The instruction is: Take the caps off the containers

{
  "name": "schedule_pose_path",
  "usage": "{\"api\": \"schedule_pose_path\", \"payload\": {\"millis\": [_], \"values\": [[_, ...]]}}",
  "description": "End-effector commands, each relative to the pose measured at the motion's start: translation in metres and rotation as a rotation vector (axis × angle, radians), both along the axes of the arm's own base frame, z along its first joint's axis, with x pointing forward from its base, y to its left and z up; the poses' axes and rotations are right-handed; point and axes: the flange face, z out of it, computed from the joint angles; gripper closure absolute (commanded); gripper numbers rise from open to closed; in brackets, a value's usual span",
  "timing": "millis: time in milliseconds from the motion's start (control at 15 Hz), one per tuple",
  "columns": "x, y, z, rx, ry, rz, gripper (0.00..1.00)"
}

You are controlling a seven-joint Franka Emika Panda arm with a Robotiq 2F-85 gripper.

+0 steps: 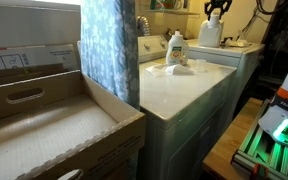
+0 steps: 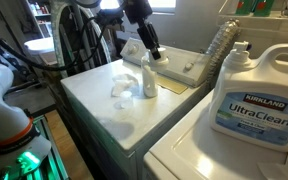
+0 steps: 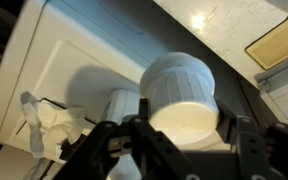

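Plainly, the wrist view is filled by one cap (image 3: 180, 88): a round, whitish plastic cup with fine ribbing round its side and a smooth, paler face turned toward the camera. It sits at the centre of that frame, between the dark fingers of the hand (image 3: 184, 135), which flank it on both sides and appear clamped on it. The cap is raised off the white counter (image 3: 84, 50) and throws a shadow there.

Left of it in the same frame, and lower in the scene, stands the small bottle (image 3: 124, 105), seen from above as a narrow white cylinder. A crumpled white scrap (image 3: 49, 125) lies further left.

In an exterior view the hand (image 2: 157, 57) hangs at upper centre, just right of the small bottle's (image 2: 149, 78) top and near it. The cap itself is small but visible there.

This view shows the large jug (image 2: 249, 100), at lower right and well apart from the hand. It has a blue "UltraClean" label and its own cap (image 2: 242, 48) on.

Only the other exterior view shows the green-and-yellow label on the small bottle (image 1: 176, 50), with the hand (image 1: 214, 14) up and to its right.
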Motion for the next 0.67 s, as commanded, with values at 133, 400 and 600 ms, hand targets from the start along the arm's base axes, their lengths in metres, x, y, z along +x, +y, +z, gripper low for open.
{"api": "schedule_pose_path", "payload": {"millis": [133,400,600], "values": [[0.005,0.006,0.004,-0.004,-0.003,0.015,0.37],[-0.004,-0.030,-0.014,-0.014,0.062,-0.142,0.62],[-0.033,-0.076,-0.038,0.001,0.108,-0.291,0.62]]}}
